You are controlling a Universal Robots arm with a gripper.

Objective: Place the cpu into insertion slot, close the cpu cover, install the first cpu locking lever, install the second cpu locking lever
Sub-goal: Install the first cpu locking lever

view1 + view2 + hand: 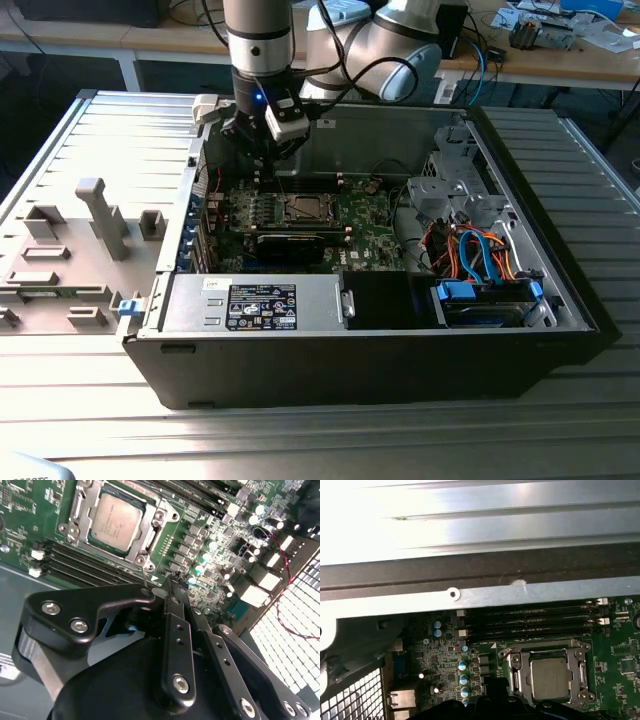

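Cpu (116, 521) sits seated in its socket at the upper left of the second wrist view, the cover (146, 534) closed around it. Gripper (176, 591) hangs near the socket's corner, fingers pressed together, holding nothing. Judging by this, lever work wants a slow, low approach beside the frame.

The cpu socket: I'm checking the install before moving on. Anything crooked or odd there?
Nothing stands out. The cpu lies flat and square in its socket, with the cpu cover closed evenly around it in both wrist views. No bent or loose parts show.
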